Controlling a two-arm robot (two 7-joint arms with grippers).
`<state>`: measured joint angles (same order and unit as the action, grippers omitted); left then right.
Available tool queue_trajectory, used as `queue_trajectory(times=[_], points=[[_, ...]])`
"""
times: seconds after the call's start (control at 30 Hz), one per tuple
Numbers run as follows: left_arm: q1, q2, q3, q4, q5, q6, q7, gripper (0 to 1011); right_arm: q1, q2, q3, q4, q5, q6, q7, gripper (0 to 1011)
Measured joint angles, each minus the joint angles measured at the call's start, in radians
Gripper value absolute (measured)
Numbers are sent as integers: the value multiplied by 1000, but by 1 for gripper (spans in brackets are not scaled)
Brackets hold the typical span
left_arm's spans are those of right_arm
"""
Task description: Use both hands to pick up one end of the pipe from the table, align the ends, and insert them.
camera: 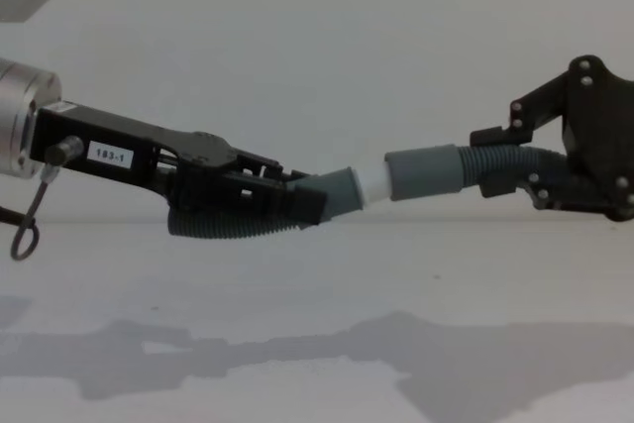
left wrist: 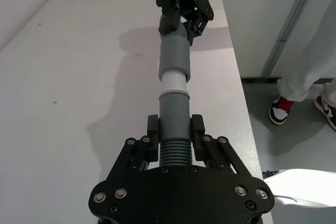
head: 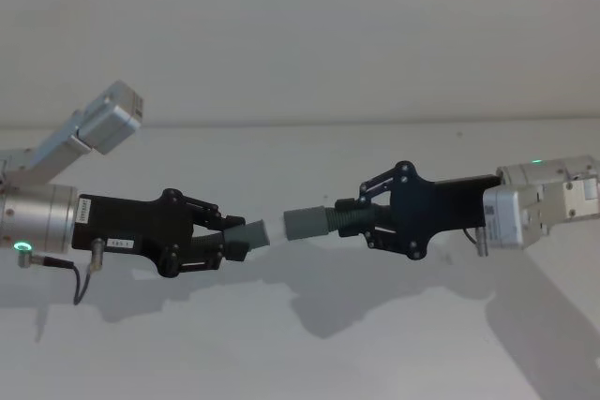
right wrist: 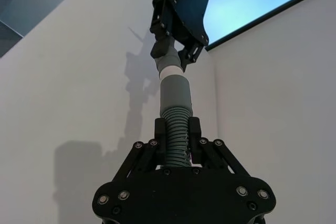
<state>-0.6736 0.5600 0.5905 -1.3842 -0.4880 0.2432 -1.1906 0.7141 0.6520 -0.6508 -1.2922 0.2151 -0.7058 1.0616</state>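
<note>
White tip [camera: 373, 183] of the left pipe piece sits right at the mouth of the socket cuff [camera: 426, 171] on the right pipe piece, both held in the air above the bench [camera: 297, 344]. Chest view: tip touching or just started into the socket, can't tell how deep. Head view: a small gap seems to show between tip [head: 260, 230] and socket [head: 302, 223], so likely not seated yet.

Left pipe piece [camera: 233, 225] is held at the rear of its grey collar [left wrist: 174, 109], where the corrugated part begins, by the left end effector [left wrist: 175, 140], fingers closed narrow on it. Right end effector [right wrist: 177, 135] is clamped on the ribbed section of the right pipe piece [right wrist: 176, 124], just behind its socket.

Risks, as I judge them:
- Angle mismatch. In the chest view the left piece tilts upward toward the joint while the socket lies nearly level. Pushing like this could jam the tip on the socket rim or cock it sideways.
- Corrugated hose is flexible; axial push may buckle or bend it between grip and cuff instead of driving the tip in.
- Ribs may slip through the fingers under load, so the arms close in but the joint doesn't.
- Wrist views look fairly in line, so the error is mostly vertical tilt.
</note>
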Motion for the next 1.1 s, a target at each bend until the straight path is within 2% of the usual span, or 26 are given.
queue_trajectory(times=[1.1], points=[[0, 1, 0, 0, 1, 0, 0, 327, 15, -6, -31, -26, 11, 1, 8, 226]])
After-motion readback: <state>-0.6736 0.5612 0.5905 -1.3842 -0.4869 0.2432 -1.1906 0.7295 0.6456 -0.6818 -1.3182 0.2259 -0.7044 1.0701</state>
